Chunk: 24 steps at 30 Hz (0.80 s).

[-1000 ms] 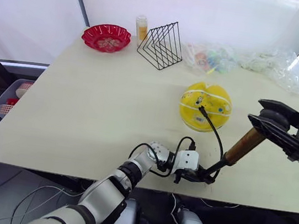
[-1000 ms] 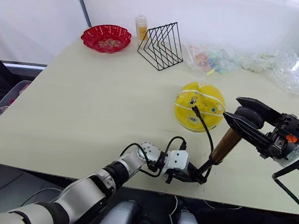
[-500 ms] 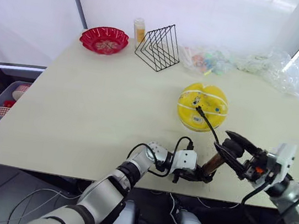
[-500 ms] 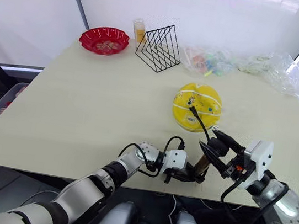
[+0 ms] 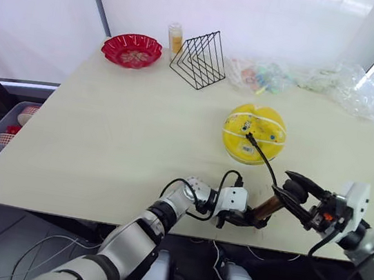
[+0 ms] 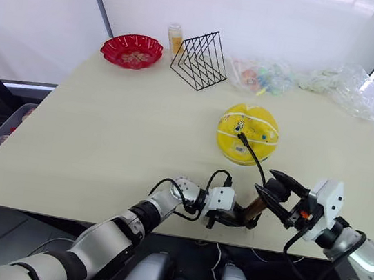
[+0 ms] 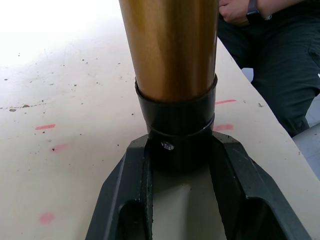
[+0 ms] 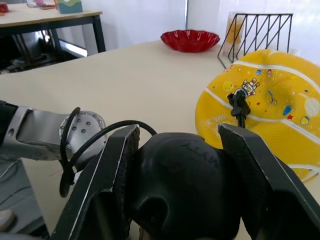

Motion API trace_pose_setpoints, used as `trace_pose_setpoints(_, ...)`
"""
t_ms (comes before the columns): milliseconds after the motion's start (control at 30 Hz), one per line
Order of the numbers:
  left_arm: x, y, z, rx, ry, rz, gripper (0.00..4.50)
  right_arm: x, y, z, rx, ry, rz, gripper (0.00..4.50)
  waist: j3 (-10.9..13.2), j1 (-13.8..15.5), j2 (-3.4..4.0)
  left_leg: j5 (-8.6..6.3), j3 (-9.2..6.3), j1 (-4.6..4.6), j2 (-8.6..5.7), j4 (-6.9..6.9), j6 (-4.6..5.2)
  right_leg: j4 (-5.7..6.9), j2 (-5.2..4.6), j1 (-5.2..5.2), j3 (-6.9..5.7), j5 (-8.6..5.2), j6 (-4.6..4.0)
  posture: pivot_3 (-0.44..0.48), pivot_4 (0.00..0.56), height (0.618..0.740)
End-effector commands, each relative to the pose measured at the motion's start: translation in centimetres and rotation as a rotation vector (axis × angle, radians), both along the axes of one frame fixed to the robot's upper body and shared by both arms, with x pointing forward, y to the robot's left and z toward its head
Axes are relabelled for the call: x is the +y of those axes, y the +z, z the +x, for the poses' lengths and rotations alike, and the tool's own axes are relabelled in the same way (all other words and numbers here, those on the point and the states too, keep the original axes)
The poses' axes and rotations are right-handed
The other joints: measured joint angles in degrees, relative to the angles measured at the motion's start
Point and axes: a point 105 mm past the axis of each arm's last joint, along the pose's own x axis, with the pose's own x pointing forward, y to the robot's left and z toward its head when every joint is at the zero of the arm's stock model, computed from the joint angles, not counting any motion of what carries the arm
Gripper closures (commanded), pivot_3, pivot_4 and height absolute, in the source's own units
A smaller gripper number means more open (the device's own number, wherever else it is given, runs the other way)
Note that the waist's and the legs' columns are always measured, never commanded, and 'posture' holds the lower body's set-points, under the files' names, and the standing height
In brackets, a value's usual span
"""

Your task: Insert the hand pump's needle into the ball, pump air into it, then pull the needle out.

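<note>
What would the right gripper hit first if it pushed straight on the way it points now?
The right gripper is already closed around the pump's black handle. Straight beyond that, probably the hose or the yellow ball's near side, though depth is hard to judge.

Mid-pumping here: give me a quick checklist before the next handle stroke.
1. Needle fitting seated in the ball: ok, it stands in the yellow skin.
2. Left gripper shut on the hand pump at its base cap: ok.
3. Right gripper shut on the T-handle: ok.
4. Hose free of snags: ok.
5. Ball firmness: cannot tell.
</note>
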Motion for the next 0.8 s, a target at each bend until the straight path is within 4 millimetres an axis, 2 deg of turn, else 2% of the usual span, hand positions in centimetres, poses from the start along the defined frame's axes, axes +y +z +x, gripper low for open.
trace_pose_setpoints(33, 2.8, -3.3, -0.5, 0.076, 0.046, 0.152, 3.4, -1.3, 4.5, -0.4, -0.1, -0.013, -0.006, 2.45, 0.1, 0.0, 0.05, 0.0, -0.02, -0.01, -0.08, 0.0, 0.0, 0.0, 0.0, 0.0, -0.01, 0.0, 0.0, 0.0, 0.15, 0.74)
trace_pose_setpoints(167, 2.9, -3.4, -0.5, 0.082, 0.044, 0.157, 3.4, -1.6, 6.4, -0.7, -0.1, 0.0, -0.002, 2.45, 0.2, 0.0, -0.04, 0.0, -0.03, -0.03, -0.07, 0.0, 0.0, 0.0, -0.02, 0.0, -0.02, -0.01, 0.01, 0.0, 0.15, 0.74)
trace_pose_setpoints(300, 3.0, -3.4, -0.5, 0.089, 0.043, 0.156, 3.4, -2.0, 9.5, -1.1, -0.123, 0.016, 0.009, 2.45, 0.2, 0.0, 0.03, 0.0, 0.0, -0.04, -0.05, 0.01, 0.0, 0.0, -0.04, -0.01, 0.0, 0.0, 0.02, 0.0, 0.15, 0.74)
trace_pose_setpoints(567, 3.1, -3.3, -0.4, 0.092, 0.045, 0.152, 3.4, -2.1, 13.8, -1.6, -0.169, 0.019, 0.036, 2.45, 0.4, 0.0, -0.14, 0.0, -0.03, -0.1, -0.02, 0.0, 0.0, -0.01, -0.03, -0.04, -0.01, 0.01, 0.02, 0.0, 0.15, 0.74)
trace_pose_setpoints(667, 3.1, -3.2, -0.4, 0.095, 0.043, 0.151, 3.4, -1.6, 13.4, -1.4, -0.138, 0.034, 0.04, 2.45, 0.5, 0.0, -0.07, 0.0, 0.04, -0.16, -0.02, 0.0, 0.0, -0.02, -0.05, -0.11, 0.04, 0.02, 0.01, 0.0, 0.15, 0.74)
trace_pose_setpoints(800, 2.9, -3.2, -0.4, 0.099, 0.043, 0.149, 3.4, -1.0, 9.7, -0.7, -0.031, 0.028, -0.02, 2.45, 0.5, 0.0, -0.09, 0.0, 0.03, -0.21, -0.06, -0.02, 0.01, -0.02, -0.03, -0.16, 0.04, 0.07, -0.09, 0.0, 0.15, 0.74)
